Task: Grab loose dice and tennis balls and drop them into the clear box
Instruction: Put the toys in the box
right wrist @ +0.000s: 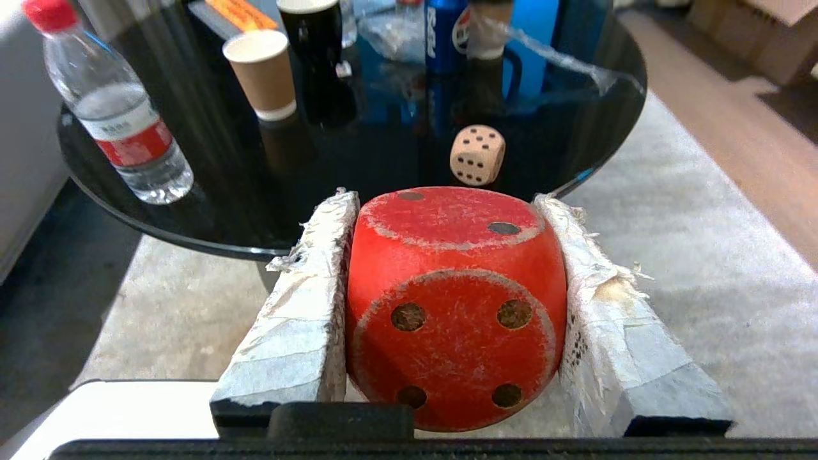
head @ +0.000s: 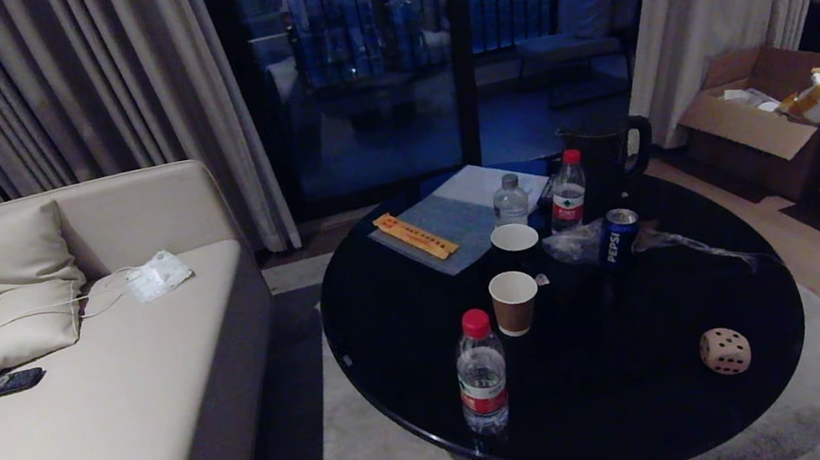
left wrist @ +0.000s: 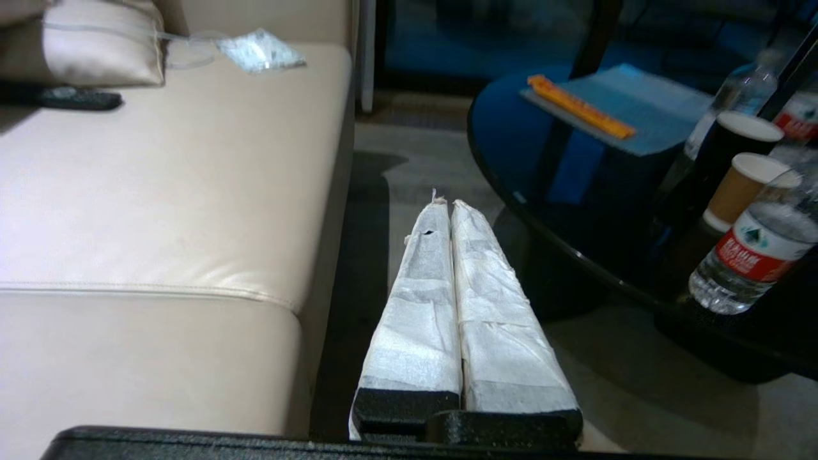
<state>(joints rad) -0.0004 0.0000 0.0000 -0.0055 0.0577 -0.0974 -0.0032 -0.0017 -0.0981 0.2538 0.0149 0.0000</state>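
Your right gripper [right wrist: 447, 211] is clamped on the red rounded-corner die with dark dots [right wrist: 455, 306], one tape-wrapped finger [right wrist: 300, 306] pressed to each side of it, and it hangs short of the near edge of the round black glossy table [head: 409, 329], over the pale grey carpet [right wrist: 671, 268]. Neither arm shows in the head view. The beige rounded-corner die with dark dots [head: 725, 351] sits alone on the near right part of the table, well apart from the cluster of drinks. On the near side of that cluster a clear plastic water bottle with a red cap [head: 481, 372] stands upright by the near left edge, with a brown paper cup [head: 513, 301] just beyond it. Farther back are a black cup with a white rim [head: 515, 242], a blue Pepsi can [head: 616, 234], two more small bottles and a dark jug [head: 604, 154]. A grey folder with an orange strip [head: 431, 231] lies at the far left of the table. Your left gripper [left wrist: 445, 206] has its two white-taped fingers pressed together on nothing, hanging low in the gap between the cream leather sofa [head: 93, 412] on the left and the table. An open brown cardboard box [head: 751, 122] stands on the floor at the far right.
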